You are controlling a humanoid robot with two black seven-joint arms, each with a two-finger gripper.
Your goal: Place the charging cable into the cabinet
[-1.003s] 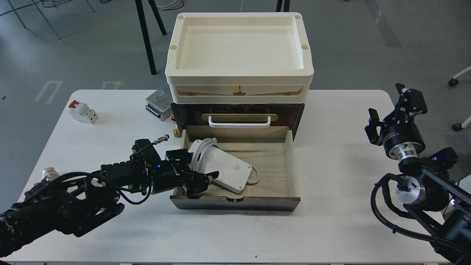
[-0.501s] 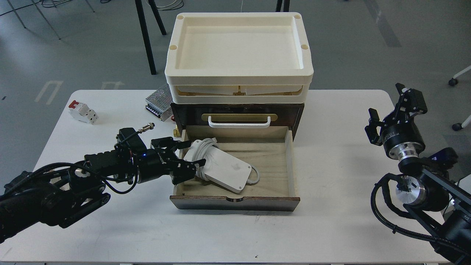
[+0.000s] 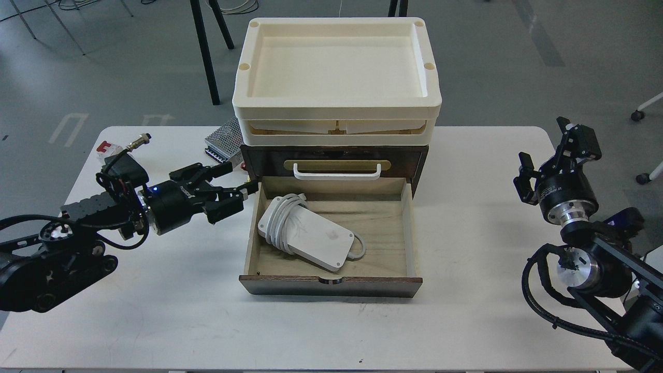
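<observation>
A white table is seen carrying everything in the scene. At its far middle the cabinet is placed, a dark brown wooden box with a brass plate and a white handle on its front. Cream plastic trays are stacked on top of it. The pale wood drawer is pulled out toward the near edge of the table, and its inside is fully exposed.

The charging cable is found lying flat on the drawer floor, in the left half, turned at an angle to the drawer walls. Its thick white cord is wrapped round the far-left end of the adapter.

The left end effector is held just outside the drawer's left wall, above the table, with its two fingers spread apart and nothing between them. The right end effector is raised at the right edge of the table, well apart from the cabinet; its fingers are parted and nothing is gripped.

Behind the cabinet's left corner a perforated metal box is partly visible. A small white-and-red breaker is mostly hidden behind the left arm.
</observation>
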